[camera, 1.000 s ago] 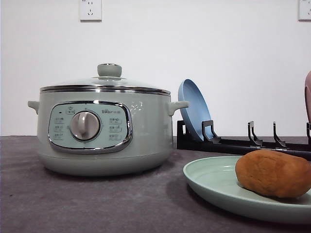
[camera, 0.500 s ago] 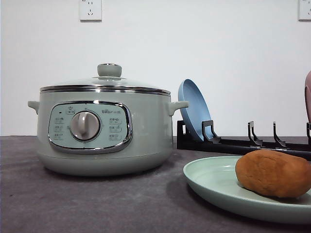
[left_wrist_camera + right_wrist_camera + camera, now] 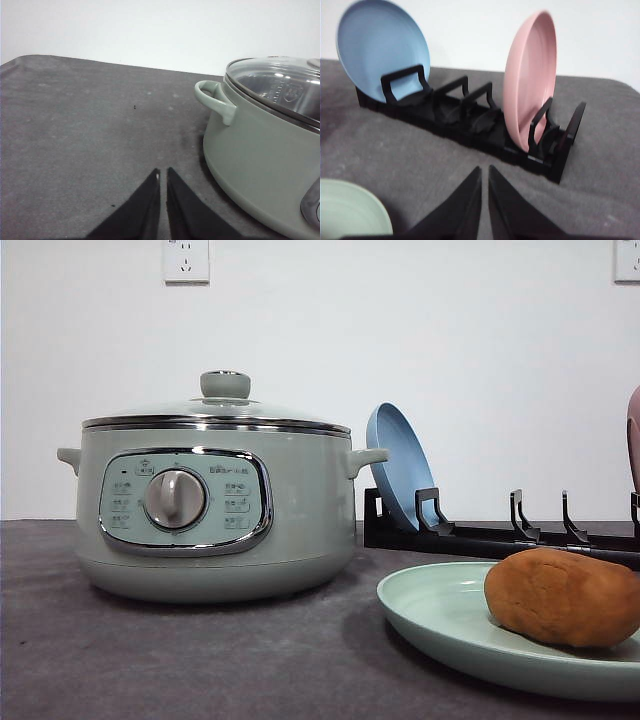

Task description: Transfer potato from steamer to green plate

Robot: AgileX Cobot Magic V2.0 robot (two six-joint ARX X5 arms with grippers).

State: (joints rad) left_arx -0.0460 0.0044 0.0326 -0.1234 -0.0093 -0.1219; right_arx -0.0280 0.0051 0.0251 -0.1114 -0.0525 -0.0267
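The potato [image 3: 562, 596] stays put on the green plate [image 3: 440, 612].

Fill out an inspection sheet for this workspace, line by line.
Surface: dark grey cloth-covered table, a few small specks.
Job's things: potato lies on the green plate; steamer stands with its glass lid on.
Clutter: black dish rack holding a blue plate and a pink plate, both upright.
Grippers: left gripper shut, empty, beside the steamer; right gripper shut, empty, facing the rack.
Cables: nothing seen.
Surroundings: white wall with two sockets.
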